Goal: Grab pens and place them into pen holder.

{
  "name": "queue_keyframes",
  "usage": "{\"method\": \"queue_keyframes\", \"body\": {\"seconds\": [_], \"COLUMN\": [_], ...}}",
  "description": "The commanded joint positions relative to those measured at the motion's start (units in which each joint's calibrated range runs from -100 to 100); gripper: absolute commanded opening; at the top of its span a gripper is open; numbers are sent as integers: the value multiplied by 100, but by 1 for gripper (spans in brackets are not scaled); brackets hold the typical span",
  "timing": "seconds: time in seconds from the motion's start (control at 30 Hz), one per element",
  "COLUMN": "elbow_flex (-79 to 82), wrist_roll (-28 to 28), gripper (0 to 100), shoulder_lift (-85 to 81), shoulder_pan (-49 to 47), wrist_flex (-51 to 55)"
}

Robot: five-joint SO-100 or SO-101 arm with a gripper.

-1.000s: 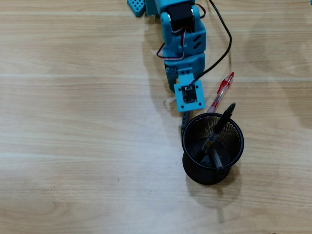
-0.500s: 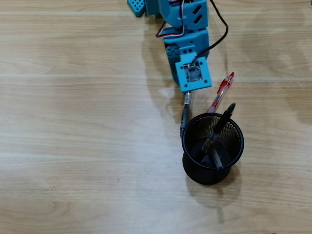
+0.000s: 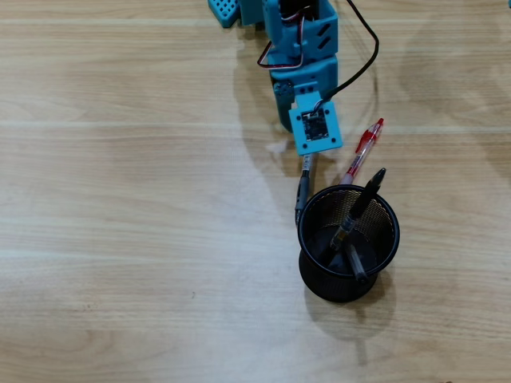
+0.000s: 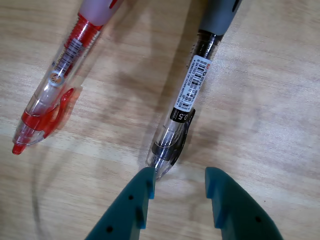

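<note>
Worktop [image 3: 120, 239] carries the pen holder [image 3: 348, 239] with 2 pens already inside; the black pen [image 4: 187, 95] and red pen [image 4: 55, 90] lie flat just beside it. End effector [image 4: 177, 182] is apart and empty, tips at the black pen's clicker end. Pens look light, stiff and slick, so grip mid-barrel; only the wrist view shows the jaws, hidden overhead.

I seem to be working on a desk in an office or study. Under me runs a pale wood-grain tabletop [image 3: 120, 199], and the things on it are desk stationery: a black mesh pen holder [image 3: 348, 239] at about five o'clock in the overhead view, and click pens, one red [image 4: 55, 80] and one black with a barcode label [image 4: 187, 100].
</note>
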Motion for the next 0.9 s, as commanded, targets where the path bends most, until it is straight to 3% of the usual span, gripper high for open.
{"method": "queue_keyframes", "body": {"seconds": [0.0, 0.1, 0.17, 0.23, 0.87], "elbow_flex": [-93, -111, -21, -21, -102], "wrist_roll": [-12, -12, -12, -12, -7], "gripper": [12, 12, 12, 12, 12], "shoulder_lift": [-19, -19, 23, 157, 871], "shoulder_pan": [-24, -105, -214, -232, 113], "wrist_flex": [-74, -212, -1142, -1340, -1478]}}
